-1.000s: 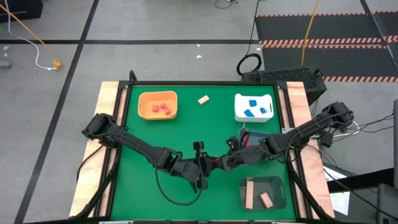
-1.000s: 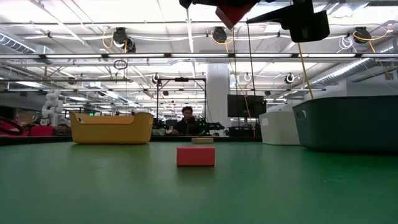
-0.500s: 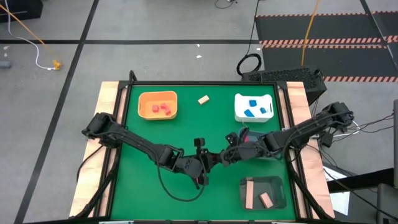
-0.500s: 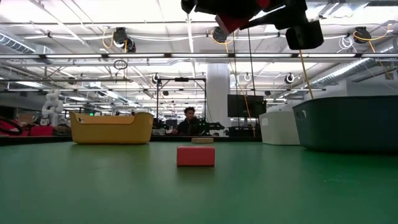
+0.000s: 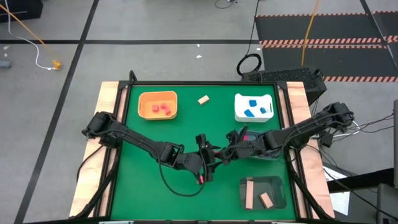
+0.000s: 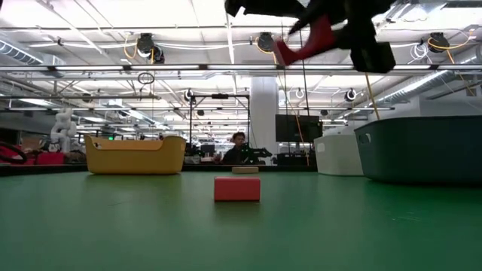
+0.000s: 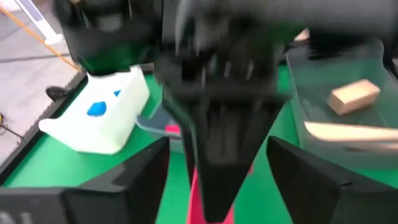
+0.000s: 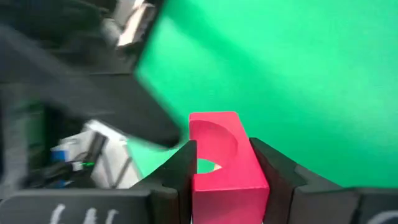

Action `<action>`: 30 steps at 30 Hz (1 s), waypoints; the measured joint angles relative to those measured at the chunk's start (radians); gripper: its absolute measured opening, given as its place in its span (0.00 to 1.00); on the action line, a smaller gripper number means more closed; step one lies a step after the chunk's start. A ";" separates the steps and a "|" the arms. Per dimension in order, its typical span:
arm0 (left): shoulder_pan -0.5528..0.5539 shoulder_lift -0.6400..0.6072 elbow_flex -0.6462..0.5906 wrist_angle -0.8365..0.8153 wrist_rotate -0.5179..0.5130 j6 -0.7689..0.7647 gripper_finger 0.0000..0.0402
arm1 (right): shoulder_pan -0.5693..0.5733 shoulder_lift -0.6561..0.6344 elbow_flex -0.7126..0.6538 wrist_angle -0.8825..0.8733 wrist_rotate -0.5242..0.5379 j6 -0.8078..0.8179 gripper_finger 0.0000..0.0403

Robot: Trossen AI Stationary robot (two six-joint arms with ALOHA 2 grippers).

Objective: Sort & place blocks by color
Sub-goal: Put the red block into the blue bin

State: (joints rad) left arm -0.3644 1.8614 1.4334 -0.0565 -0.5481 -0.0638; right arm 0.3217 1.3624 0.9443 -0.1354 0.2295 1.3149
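High above the table's middle, a red block with an arched notch [image 8: 219, 155] is held in my right gripper [image 8: 221, 168], which is shut on it. It also shows in the low view as a tilted red block [image 6: 305, 44]. My left gripper [image 7: 217, 168] faces the right gripper [image 5: 222, 154] head-on. It is open, its fingers standing wide on either side of the right gripper's tip. A second red block [image 6: 237, 188] lies flat on the mat, and a tan block [image 5: 203, 99] lies at the far middle. My right gripper pinches the red block by its two opposite side faces [image 8: 200, 168] between its two fingers, with the arched notch facing the wrist camera. The fingers come roughly level from the table's right. The block is lifted clear of the table and sits tilted.
An orange tray [image 5: 144, 99] with red blocks stands at the far left. A white tray [image 5: 239, 102] with blue blocks is at the far right. A dark tray [image 5: 277, 183] holding tan blocks is at the near right. A pink block [image 5: 244, 132] lies beside the right arm.
The two grippers have drawn together above the table's middle. The red block held aloft between them has come a little lower and tipped over to a slant. It now sits in my right gripper's fingers, and my left gripper's fingers stand apart from it.
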 joint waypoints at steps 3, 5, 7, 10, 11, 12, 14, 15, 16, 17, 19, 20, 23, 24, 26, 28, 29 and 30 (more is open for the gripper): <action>0.006 0.000 0.000 0.025 -0.002 0.028 0.75 | -0.022 -0.011 0.000 -0.084 0.000 -0.007 0.27; 0.012 0.000 0.000 0.025 -0.003 0.037 0.78 | -0.039 -0.024 0.000 -0.127 0.000 -0.020 0.27; 0.015 0.000 0.000 0.022 -0.002 0.038 0.80 | -0.056 -0.046 -0.001 -0.202 0.000 -0.031 0.27; 0.020 0.000 0.000 0.009 -0.003 0.040 0.82 | -0.089 -0.099 -0.001 -0.292 -0.002 -0.053 0.27; 0.022 0.000 0.000 0.003 -0.003 0.040 0.82 | -0.099 -0.121 -0.001 -0.333 -0.002 -0.058 0.27; 0.024 0.000 0.000 -0.004 -0.003 0.040 0.82 | -0.109 -0.144 -0.001 -0.366 -0.002 -0.061 0.27; 0.028 0.000 0.001 -0.019 -0.003 0.039 0.82 | -0.126 -0.195 -0.001 -0.439 -0.002 -0.064 0.27; 0.030 0.000 0.001 -0.023 -0.003 0.040 0.82 | -0.133 -0.223 -0.001 -0.481 -0.003 -0.064 0.27; 0.031 0.000 0.001 -0.027 -0.003 0.040 0.82 | -0.139 -0.249 -0.001 -0.523 -0.014 -0.063 0.27; 0.033 0.000 0.001 -0.029 -0.003 0.040 0.82 | -0.144 -0.272 -0.001 -0.561 -0.025 -0.055 0.27; 0.038 0.000 0.001 -0.029 -0.003 0.040 0.82 | -0.146 -0.316 0.000 -0.647 -0.047 -0.029 0.27; 0.041 0.000 0.001 -0.028 -0.003 0.040 0.82 | -0.146 -0.335 0.000 -0.687 -0.054 -0.017 0.27; 0.055 0.000 0.001 -0.029 -0.003 0.040 0.82 | -0.146 -0.379 0.000 -0.812 -0.087 0.019 0.27; 0.060 0.000 0.001 -0.029 -0.003 0.040 0.82 | -0.146 -0.388 0.000 -0.853 -0.106 0.031 0.27; 0.070 0.000 0.001 -0.029 -0.003 0.038 0.82 | -0.146 -0.398 0.000 -0.923 -0.123 0.055 0.27; 0.079 0.000 0.001 -0.030 -0.003 0.028 0.82 | -0.146 -0.398 0.000 -0.971 -0.142 0.061 0.27; 0.084 0.000 0.001 -0.030 -0.003 0.024 0.82 | -0.146 -0.396 0.000 -0.983 -0.153 0.059 0.27; 0.087 0.000 0.001 -0.030 -0.003 0.018 0.82 | -0.146 -0.392 0.000 -0.987 -0.153 0.054 0.28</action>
State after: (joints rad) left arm -0.2772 1.8614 1.4342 -0.0864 -0.5507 -0.0462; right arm 0.1761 0.9706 0.9440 -1.1228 0.0768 1.3692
